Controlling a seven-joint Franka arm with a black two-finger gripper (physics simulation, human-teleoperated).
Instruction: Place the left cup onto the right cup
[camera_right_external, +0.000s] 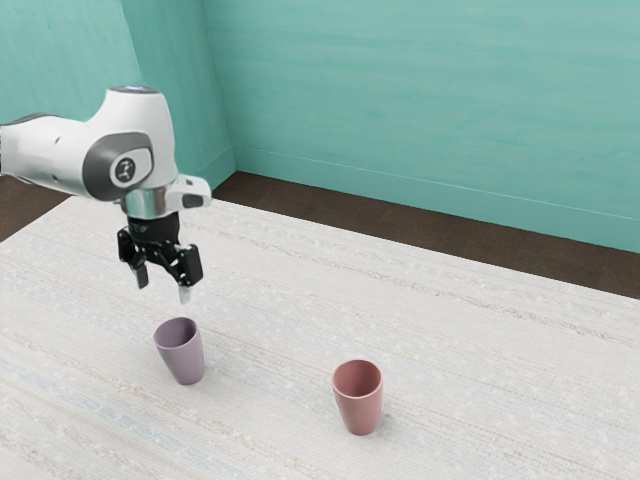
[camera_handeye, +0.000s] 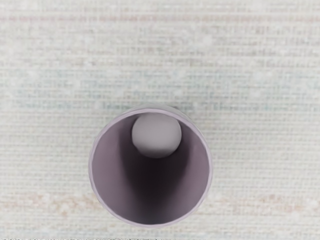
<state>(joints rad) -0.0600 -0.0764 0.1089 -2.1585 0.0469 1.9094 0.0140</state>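
Directly above the purple cup (camera_right_external: 180, 350), the gripper (camera_right_external: 163, 285) is hovering, fingers spread and holding nothing. An off-centre descent is risking a fingertip tipping it.

The arm (camera_right_external: 70, 155) is cut off by the exterior view's left edge, so its base and lower links lie out of frame. The surface (camera_right_external: 450, 330) runs past that view's left, right and lower edges. The end effector (camera_right_external: 163, 290) is large enough there to make out its fingertips. The pink cup (camera_right_external: 357, 396) hides its floor behind its near wall. From the wrist camera, the purple cup (camera_right_external: 180, 350) hides its outer wall and foot beneath its own rim.
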